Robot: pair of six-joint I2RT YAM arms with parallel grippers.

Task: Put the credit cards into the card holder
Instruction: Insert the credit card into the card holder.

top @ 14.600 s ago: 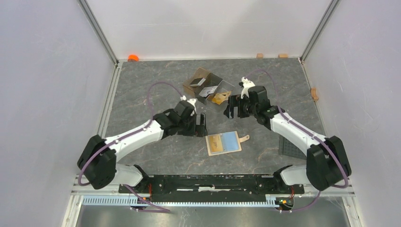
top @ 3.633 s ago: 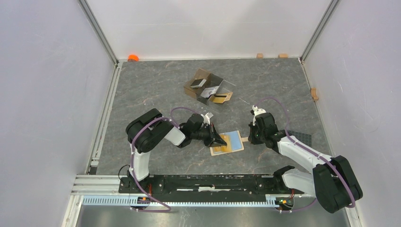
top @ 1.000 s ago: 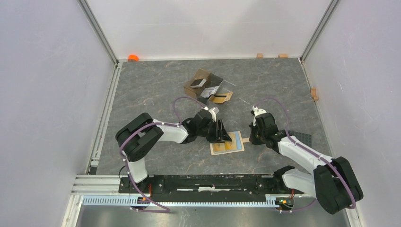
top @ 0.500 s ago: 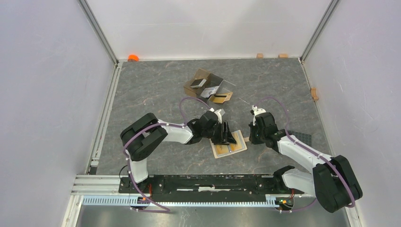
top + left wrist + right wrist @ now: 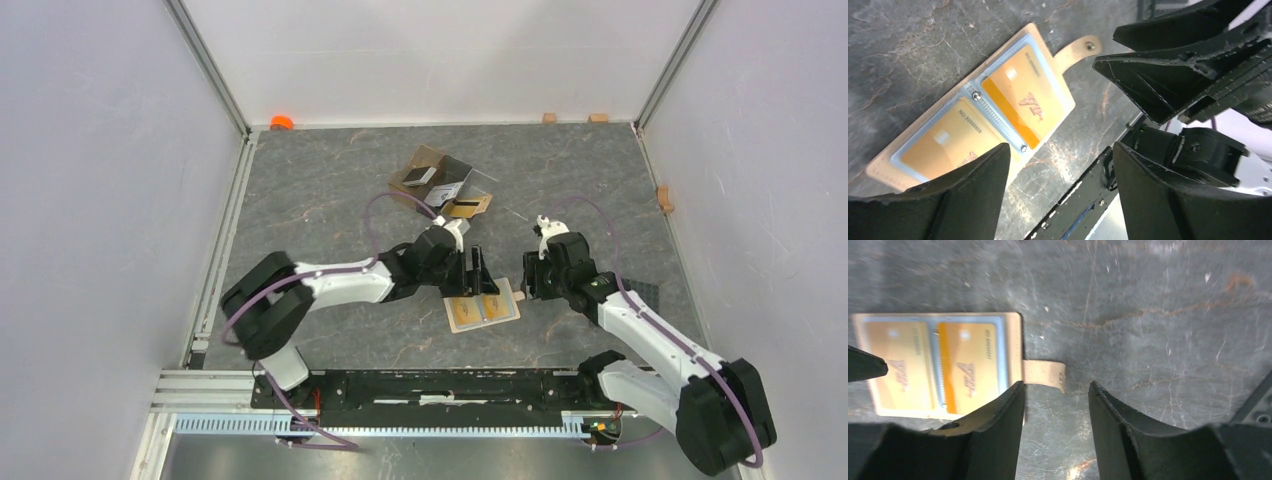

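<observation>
Card holder lies open and flat on the table between the arms, with two orange-gold credit cards seated in its pockets. Left gripper and right gripper both gape empty just above it. Best bet: stay low at the holder, then grip its two ends.

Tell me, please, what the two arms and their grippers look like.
Both arms have white link shells with bulky black joint housings: left arm, right arm. A thin purple cable runs along each. The left gripper and right gripper are matt black, with two broad, wedge-shaped fingers, scuffed at the edges.
</observation>
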